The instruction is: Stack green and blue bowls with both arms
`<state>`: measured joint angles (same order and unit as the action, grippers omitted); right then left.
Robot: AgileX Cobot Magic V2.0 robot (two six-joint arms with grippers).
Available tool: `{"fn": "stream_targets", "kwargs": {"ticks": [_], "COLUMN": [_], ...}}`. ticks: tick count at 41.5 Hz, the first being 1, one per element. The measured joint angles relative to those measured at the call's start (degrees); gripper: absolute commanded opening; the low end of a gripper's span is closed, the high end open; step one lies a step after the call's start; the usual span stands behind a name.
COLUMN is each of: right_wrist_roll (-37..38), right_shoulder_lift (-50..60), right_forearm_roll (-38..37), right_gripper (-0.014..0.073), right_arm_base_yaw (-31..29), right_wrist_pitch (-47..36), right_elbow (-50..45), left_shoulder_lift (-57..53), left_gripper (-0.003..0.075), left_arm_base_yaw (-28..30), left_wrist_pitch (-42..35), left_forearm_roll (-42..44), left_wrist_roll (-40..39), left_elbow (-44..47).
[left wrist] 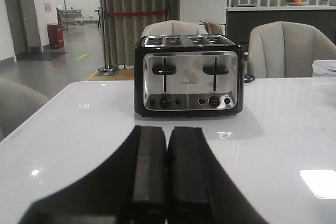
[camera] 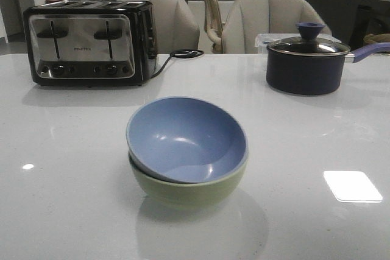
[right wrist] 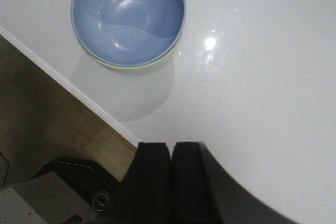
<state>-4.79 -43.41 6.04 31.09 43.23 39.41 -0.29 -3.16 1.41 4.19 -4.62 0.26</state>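
Blue bowl: sits nested inside the green bowl, tilted a little so its rim rides higher on one side; its inside is bare, showing only light reflections.
Green bowl: stands on the white tabletop, near the middle of the near edge; only its lower wall and a thin strip of rim show beneath the blue one.
Stack from the right wrist: blue bowl fills the view of the pair, with a sliver of green bowl at its edge, close to the tabletop's edge.
Saucepan: dark navy, toward the far right corner, closed by a glass lid with a blue knob; contents cannot be made out.
Toaster: toward the far left corner, black and silver, four slots, cord trailing behind.
Left gripper: fingers pressed together, holding nothing, above the tabletop and facing the toaster.
Right gripper: fingers pressed together, holding nothing, well apart from the bowls.
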Motion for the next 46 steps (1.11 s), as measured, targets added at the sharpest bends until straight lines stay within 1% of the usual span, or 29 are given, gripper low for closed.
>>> {"fn": "stream_targets", "kwargs": {"ticks": [19, 23, 25, 29, 33, 38, 41, 46], "right_wrist_roll": [0.0, 0.0, 0.0, 0.0, -0.1, -0.1, -0.1, -0.1], "right_shoulder_lift": [0.0, 1.33, 2.95, 7.96, 16.31, 27.57, 33.9, 40.75], "right_forearm_roll": [0.0, -0.54, -0.93, -1.71, -1.93, -2.16, -2.16, -2.16], "right_gripper": [0.0038, 0.0038, 0.0038, 0.0038, 0.0038, 0.0038, 0.0038, 0.0038], "right_arm_base_yaw": [0.0, -0.55, -2.09, -7.8, -14.72, -22.97, -26.98, -30.32], "right_wrist_pitch": [0.0, -0.61, -2.07, -7.59, -16.36, -24.77, -27.43, -30.05], "right_elbow": [-0.09, -1.03, -2.62, -7.11, -14.23, -23.68, -28.47, -34.21], "left_shoulder_lift": [0.0, 0.0, 0.0, 0.0, 0.0, 0.0, 0.0, 0.0], "left_gripper": [0.0099, 0.0099, 0.0099, 0.0099, 0.0099, 0.0099, 0.0099, 0.0099], "left_arm_base_yaw": [0.05, 0.05, 0.05, 0.05, 0.05, 0.05, 0.05, 0.05], "left_wrist_pitch": [0.0, 0.0, 0.0, 0.0, 0.0, 0.0, 0.0, 0.0], "left_forearm_roll": [0.0, 0.0, 0.0, 0.0, 0.0, 0.0, 0.0, 0.0], "left_wrist_roll": [0.0, 0.0, 0.0, 0.0, 0.0, 0.0, 0.0, 0.0], "left_elbow": [0.0, 0.0, 0.0, 0.0, 0.0, 0.0, 0.0, 0.0]}}
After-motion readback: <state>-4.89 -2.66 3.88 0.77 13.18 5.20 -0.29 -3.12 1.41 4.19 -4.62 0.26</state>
